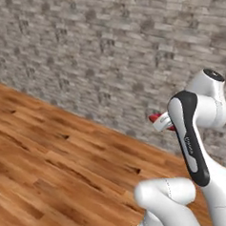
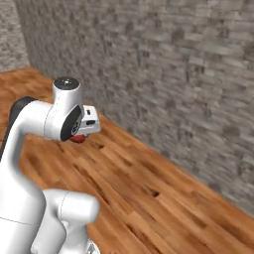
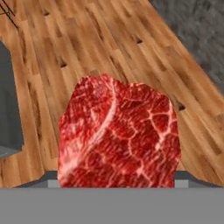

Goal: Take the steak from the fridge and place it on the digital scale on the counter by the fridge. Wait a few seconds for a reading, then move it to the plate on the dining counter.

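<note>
**Red steak carried over wood floor**

Red marbled steak (image 3: pixel 119 135) sits in the gripper (image 3: pixel 117 181), fingers clamped on it, held above wooden floor (image 3: pixel 87 39). Base views: red edge at the hand, grey brick wall (image 1: pixel 91 46) behind.

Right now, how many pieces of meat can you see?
1. The steak is up off the wooden floor, held at the end of the white arm; its red edge peeks out beside the arm near the brick wall.

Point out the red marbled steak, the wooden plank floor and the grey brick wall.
red marbled steak (image 3: pixel 118 135), hand view, middle of its marbled face.
wooden plank floor (image 1: pixel 59 163), left base view, bare planks.
grey brick wall (image 2: pixel 173 64), right base view, mid-wall bricks.
</note>
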Controlling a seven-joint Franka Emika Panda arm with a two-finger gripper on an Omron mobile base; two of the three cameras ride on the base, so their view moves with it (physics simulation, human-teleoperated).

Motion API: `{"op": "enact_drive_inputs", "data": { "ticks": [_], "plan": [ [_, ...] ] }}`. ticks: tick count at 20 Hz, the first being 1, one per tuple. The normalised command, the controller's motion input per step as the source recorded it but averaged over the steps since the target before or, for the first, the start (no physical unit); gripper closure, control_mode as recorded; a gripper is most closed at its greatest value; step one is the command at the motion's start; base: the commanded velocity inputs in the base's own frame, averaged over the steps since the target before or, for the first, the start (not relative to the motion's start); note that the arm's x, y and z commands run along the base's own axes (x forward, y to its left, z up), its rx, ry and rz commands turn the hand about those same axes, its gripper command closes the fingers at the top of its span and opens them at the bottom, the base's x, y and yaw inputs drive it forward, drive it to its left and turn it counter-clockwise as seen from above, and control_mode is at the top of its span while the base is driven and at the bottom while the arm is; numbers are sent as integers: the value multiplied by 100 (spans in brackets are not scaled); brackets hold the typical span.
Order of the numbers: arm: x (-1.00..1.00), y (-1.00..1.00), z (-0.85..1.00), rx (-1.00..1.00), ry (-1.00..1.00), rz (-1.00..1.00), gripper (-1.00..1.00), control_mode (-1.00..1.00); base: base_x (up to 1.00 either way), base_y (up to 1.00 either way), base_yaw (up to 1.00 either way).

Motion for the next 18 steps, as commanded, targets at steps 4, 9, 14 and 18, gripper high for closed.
{"op": "enact_drive_inputs", "data": {
  "ticks": [4, 9, 14, 18],
  "plan": [
    [0, 0, 0, 0, 0, 0, 100, 100, 100, 0, 52],
    [0, 0, 0, 0, 0, 0, 100, 100, 100, 0, 52],
    [0, 0, 0, 0, 0, 0, 100, 100, 100, -1, 50],
    [0, 0, 0, 0, 0, 0, 100, 100, 100, -14, 46]
  ]
}}
